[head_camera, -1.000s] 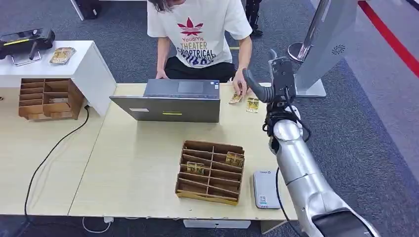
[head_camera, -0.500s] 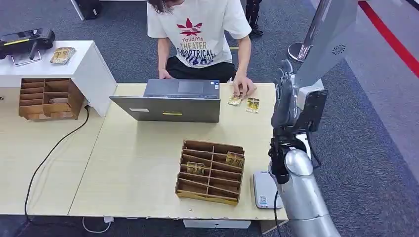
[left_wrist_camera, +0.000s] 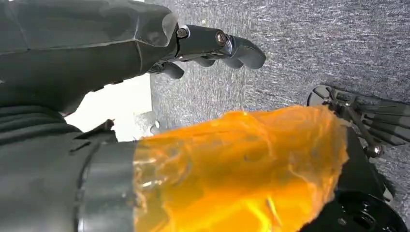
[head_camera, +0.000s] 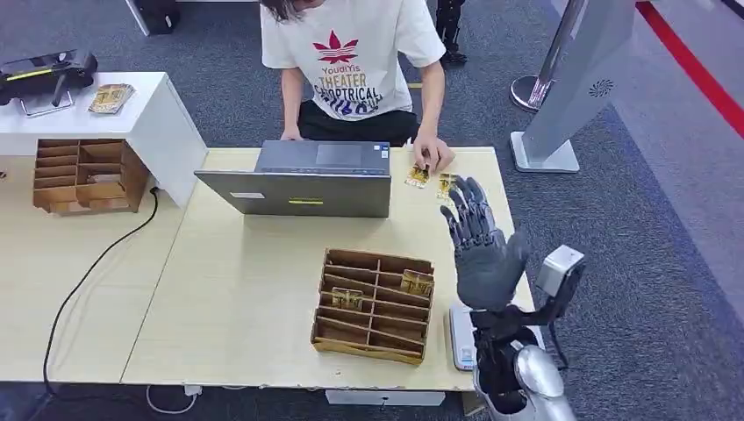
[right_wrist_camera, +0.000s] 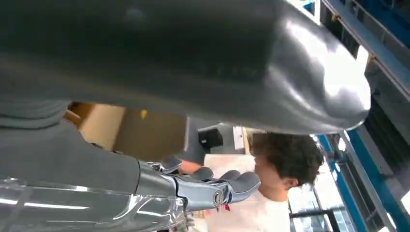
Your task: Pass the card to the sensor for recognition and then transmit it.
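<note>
My right hand (head_camera: 481,246) is raised over the table's right side, fingers spread and pointing away from me, holding nothing. Its fingers (right_wrist_camera: 212,189) also show in the right wrist view, with a person beyond them. Two gold cards (head_camera: 418,175) (head_camera: 447,184) lie at the table's far edge, and a person's hand (head_camera: 432,156) touches the nearer-to-laptop one. The grey card sensor (head_camera: 462,338) lies at the front right edge, partly hidden by my forearm. My left hand (left_wrist_camera: 212,46) hangs over grey carpet with nothing in it, fingers loosely extended.
A wooden divided tray (head_camera: 375,338) sits in front of me with two cards (head_camera: 347,298) (head_camera: 418,282) in its slots. A laptop (head_camera: 307,180) stands at the far side before a seated person (head_camera: 351,61). Another wooden tray (head_camera: 83,175) sits on the left table beside a white cabinet (head_camera: 167,123).
My right arm has drawn back from the far edge near the cards toward the front right corner; the hand now faces away from me with fingers spread. The person's hand stays on the card.
</note>
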